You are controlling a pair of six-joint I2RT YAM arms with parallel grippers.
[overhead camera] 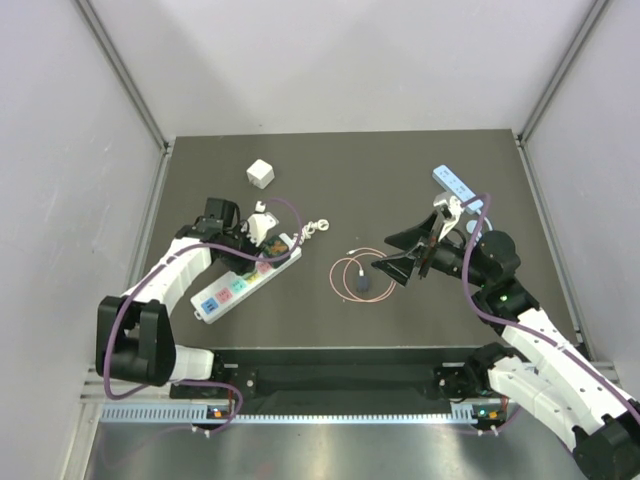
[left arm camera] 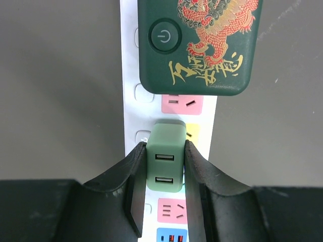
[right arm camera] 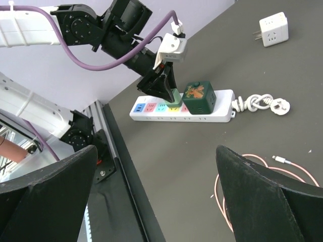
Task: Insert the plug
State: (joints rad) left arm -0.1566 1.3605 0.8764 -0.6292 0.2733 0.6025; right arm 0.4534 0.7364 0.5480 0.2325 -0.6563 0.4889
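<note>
Left claw around green plug, prongs hidden

Left jaws clamped, right jaws gaping.
The left arm rose from its base at the near edge of the counter, bent at the elbow and reached forward and to the right. Its wrist pitched steeply down, and the left jaws pressed flat against both sides of the plug. The right arm climbed from its base, folded at the elbow and pointed left toward mid-counter. Its right jaws were spread far apart, above the surface.
</note>
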